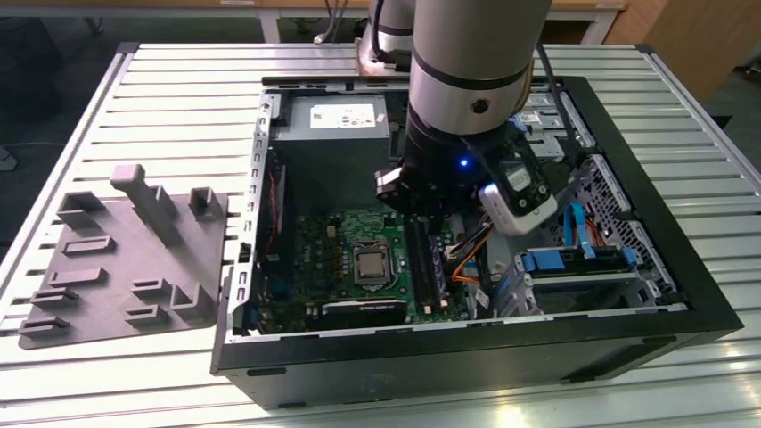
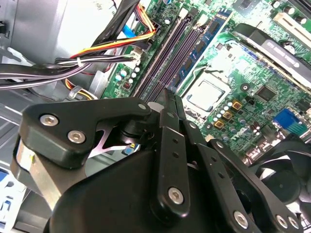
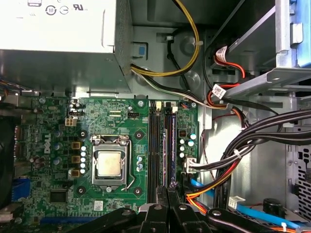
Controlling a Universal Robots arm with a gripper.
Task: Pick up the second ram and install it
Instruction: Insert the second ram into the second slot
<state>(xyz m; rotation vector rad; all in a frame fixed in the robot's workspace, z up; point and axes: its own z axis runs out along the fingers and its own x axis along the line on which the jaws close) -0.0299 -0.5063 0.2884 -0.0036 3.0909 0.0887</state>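
Black gripper [image 3: 167, 191] linkage closest, fingers [image 2: 166, 104] pressed together on the second ram, tips just over one end of the memory sockets [image 3: 155, 145]. Second ram [image 3: 173, 145] seated on edge in the socket farthest from the processor [image 3: 111, 162]. Cable bundles [image 3: 243, 155] crowding just beyond; power supply [image 1: 333, 120] and case wall [image 1: 256, 178] hemming the motherboard [image 3: 48, 121].

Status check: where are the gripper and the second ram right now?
Gripper low over the memory slots. One ram stick standing in a slot just ahead of it; gripped. Cable bundle beside the slots, not across them.
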